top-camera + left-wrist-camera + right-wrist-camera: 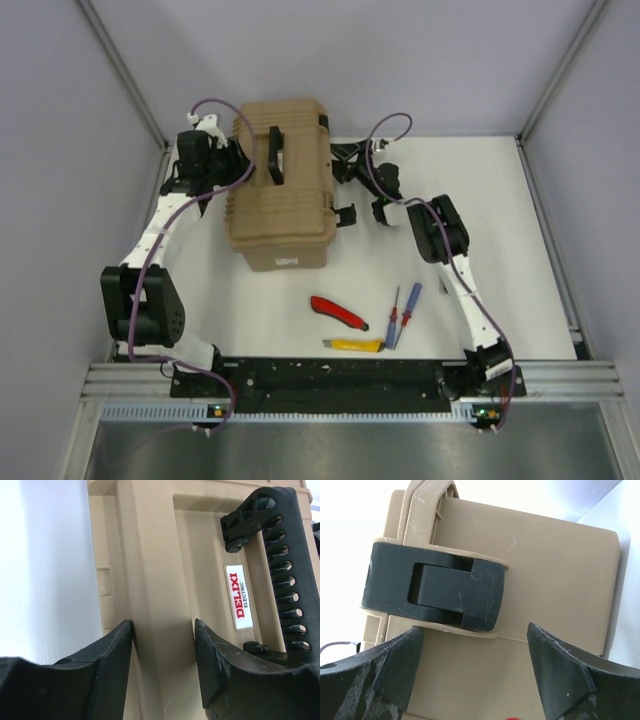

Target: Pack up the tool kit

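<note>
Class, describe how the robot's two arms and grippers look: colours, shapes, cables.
Both the left arm and right arm have slim white links between chunky black joint housings, with a purple cable looping along each. The left gripper and right gripper carry black wedge-shaped fingers, the right ones scuffed grey.

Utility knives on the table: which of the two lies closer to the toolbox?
The red utility knife; the yellow one lies below it in the top view, farther from the toolbox.
</note>
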`<action>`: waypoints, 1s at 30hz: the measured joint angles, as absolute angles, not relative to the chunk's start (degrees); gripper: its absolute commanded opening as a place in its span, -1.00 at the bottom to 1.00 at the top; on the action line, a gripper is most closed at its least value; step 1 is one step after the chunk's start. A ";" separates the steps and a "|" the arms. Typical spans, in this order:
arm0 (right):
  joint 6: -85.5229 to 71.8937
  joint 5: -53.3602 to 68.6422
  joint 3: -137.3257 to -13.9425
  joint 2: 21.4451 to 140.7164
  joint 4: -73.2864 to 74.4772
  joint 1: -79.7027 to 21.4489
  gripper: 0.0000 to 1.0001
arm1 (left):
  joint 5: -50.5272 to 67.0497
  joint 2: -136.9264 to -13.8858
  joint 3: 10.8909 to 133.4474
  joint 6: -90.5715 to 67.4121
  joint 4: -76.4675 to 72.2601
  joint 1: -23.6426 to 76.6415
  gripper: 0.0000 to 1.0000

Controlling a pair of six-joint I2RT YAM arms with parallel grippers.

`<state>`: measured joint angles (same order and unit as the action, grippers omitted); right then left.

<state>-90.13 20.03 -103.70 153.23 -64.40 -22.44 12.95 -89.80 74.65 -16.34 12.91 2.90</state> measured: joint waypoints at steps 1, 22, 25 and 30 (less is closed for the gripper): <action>-91.07 20.08 -104.71 154.08 -64.99 -22.44 0.71 | 12.97 -89.80 74.65 -16.36 12.88 2.92 0.05; -97.27 14.37 -94.37 151.59 -71.96 -20.60 0.61 | 11.07 -90.39 76.90 -17.04 15.68 3.84 0.19; -96.16 14.04 -92.77 150.39 -72.73 -19.66 0.73 | 10.94 -90.35 77.60 -17.65 17.06 3.95 0.32; -96.12 14.87 -99.59 150.98 -72.86 -19.35 0.81 | 11.33 -90.28 78.17 -19.88 17.47 4.29 0.51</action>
<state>-96.12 14.87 -99.59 150.98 -72.86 -19.35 11.33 -90.28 78.17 -19.88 17.47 4.29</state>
